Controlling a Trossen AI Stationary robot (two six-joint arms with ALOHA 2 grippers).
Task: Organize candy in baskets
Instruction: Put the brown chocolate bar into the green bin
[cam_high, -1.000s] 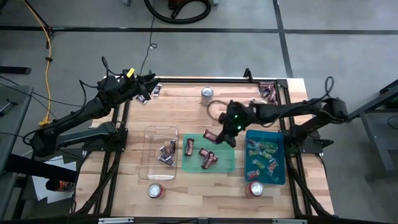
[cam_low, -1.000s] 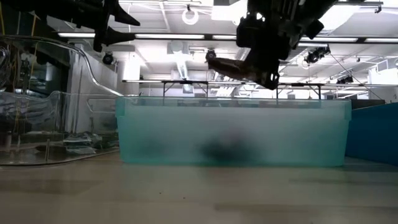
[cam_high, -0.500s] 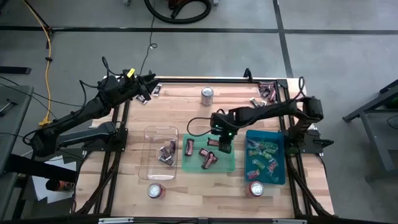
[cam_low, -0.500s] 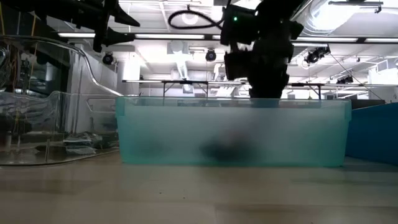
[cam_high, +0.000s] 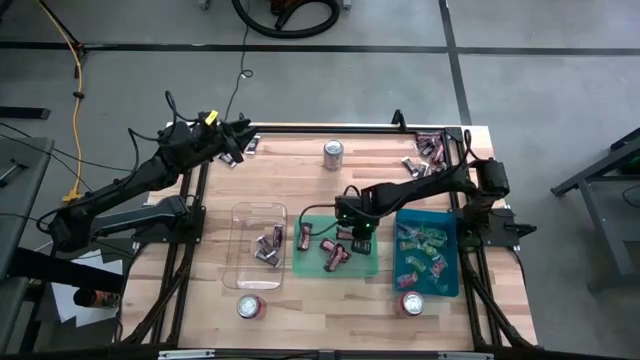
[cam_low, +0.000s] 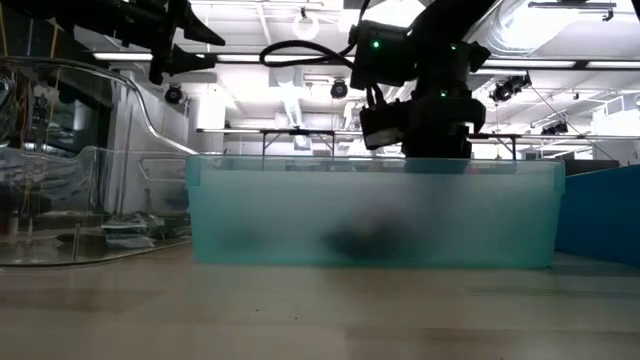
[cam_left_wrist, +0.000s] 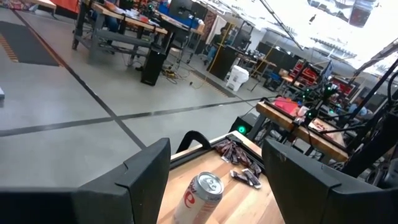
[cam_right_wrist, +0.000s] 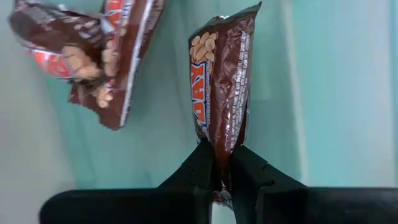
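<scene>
My right gripper (cam_high: 358, 237) reaches down into the green basket (cam_high: 302, 268), shut on a maroon-brown candy (cam_right_wrist: 224, 87). Several more maroon-brown candies (cam_high: 332, 254) lie on the basket floor, two of them right beside the held one (cam_right_wrist: 93, 56). In the low view the green basket's wall (cam_low: 370, 215) hides my right fingers. The clear basket (cam_high: 250, 215) to the left holds dark candies (cam_high: 268, 248). The teal-blue basket (cam_high: 450, 285) to the right holds light green and pink ones (cam_high: 420, 250). My left gripper (cam_left_wrist: 216, 149) waits open and level at the table's far left corner (cam_high: 238, 150). My right gripper pinches one end of the maroon-brown candy (cam_right_wrist: 222, 155) between its two fingertips. The fingers come from above, pointing steeply down, across the wrapper's length. The candy sticks out sideways from them, roughly flat, over the green basket's floor; I cannot tell whether it touches the floor.
A drink can (cam_high: 332, 152) stands at the far middle, and two more (cam_high: 250, 306) (cam_high: 411, 304) stand near the front edge. Loose candies (cam_high: 430, 148) lie in the far right corner. A black metal frame (cam_high: 190, 230) runs along the table's sides.
My right gripper has gone down and toward the table's near edge, into the green basket, tipping from a slant to pointing steeply down. The candy it carries stuck out sideways before and still does.
</scene>
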